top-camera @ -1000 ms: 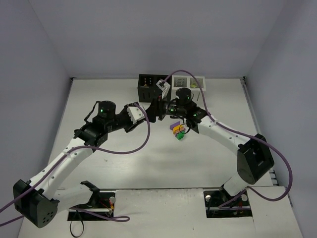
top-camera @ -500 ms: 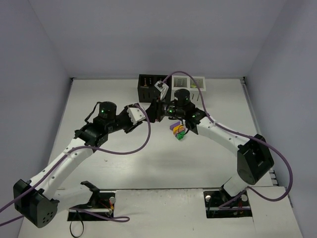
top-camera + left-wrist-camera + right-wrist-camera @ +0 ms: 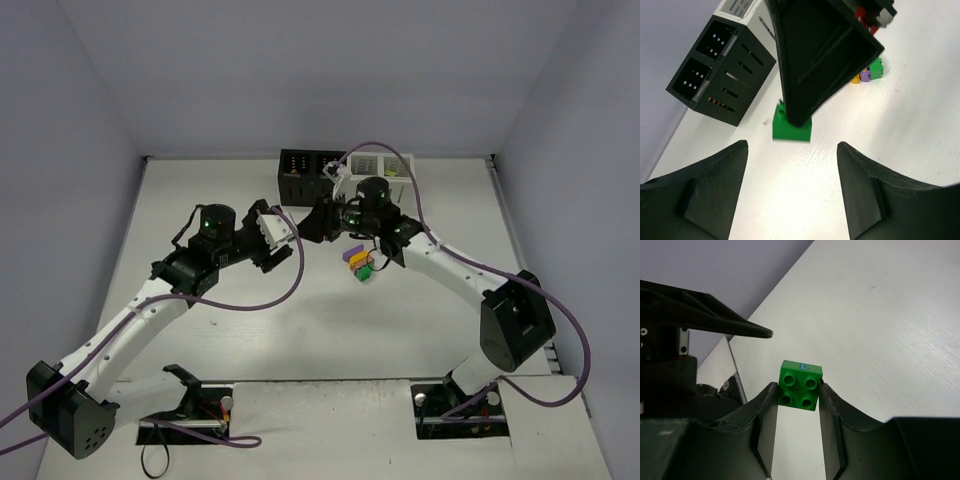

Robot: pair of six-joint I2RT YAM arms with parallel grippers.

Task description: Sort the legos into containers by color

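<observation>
Green four-stud lego, seemingly square, sits pinched in right jaws; left jaws gape empty.

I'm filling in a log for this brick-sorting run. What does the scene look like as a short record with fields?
left gripper: open, empty, pointed toward the green brick
right gripper: shut on the green brick, one finger on each side
other bricks: small pile of purple, yellow and green on the table, beside the right arm
bins: two black and two white in a row at the far edge; contents unclear
</observation>
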